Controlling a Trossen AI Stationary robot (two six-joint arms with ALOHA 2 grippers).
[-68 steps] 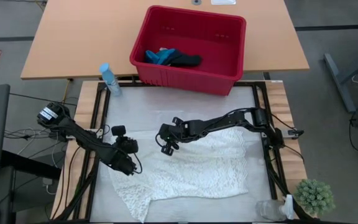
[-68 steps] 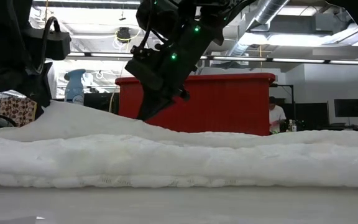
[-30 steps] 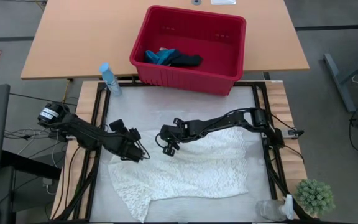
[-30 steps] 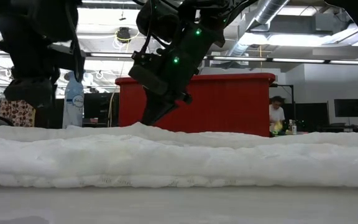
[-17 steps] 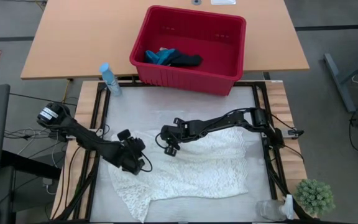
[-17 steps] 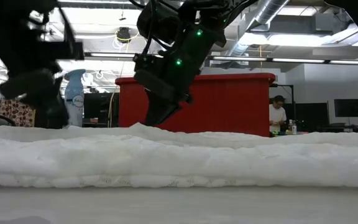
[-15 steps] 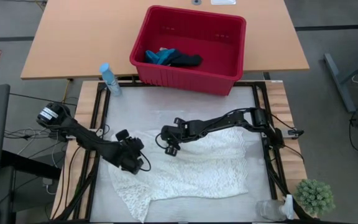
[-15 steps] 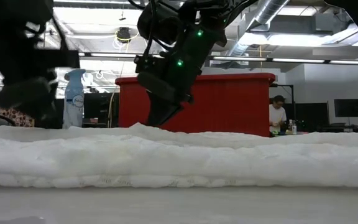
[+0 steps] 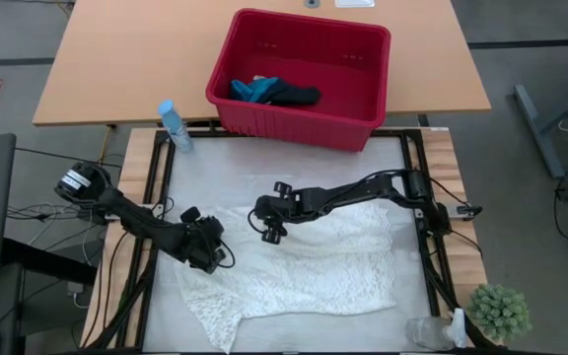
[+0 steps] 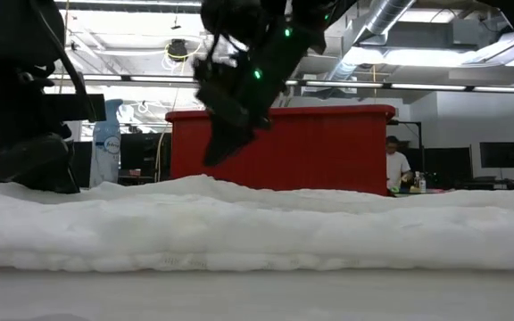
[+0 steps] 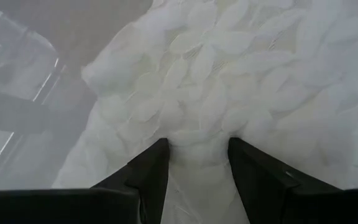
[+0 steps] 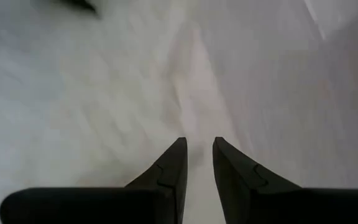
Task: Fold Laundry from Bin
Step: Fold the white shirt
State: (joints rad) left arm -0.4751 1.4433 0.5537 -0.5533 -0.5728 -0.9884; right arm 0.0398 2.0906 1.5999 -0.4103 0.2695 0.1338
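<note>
White cloth point(image 9: 304, 261) is lying unfolded mid-bench; navy and teal items point(image 9: 269, 92) are sitting in bin point(image 9: 358, 123). Left claw point(image 11: 197, 146) is pressing it, open, empty; right claw point(image 12: 199, 152) is hovering, slightly parted, empty.

A grey floor point(image 9: 521, 59) surrounds the work area. A light wooden bench point(image 9: 126, 59) stands at the far side, and the nearer bench point(image 9: 215, 168) has a pale grey top inside a dark frame with wooden side strips. A blue spray bottle point(image 9: 173, 125) stands by its far left corner; a small green potted plant point(image 9: 499, 312) sits at its near right corner. In the low view, ceiling ducts point(image 10: 391, 22) and strip lights point(image 10: 418, 87) run overhead, and a person point(image 10: 397, 167) in a white top stands far back.
</note>
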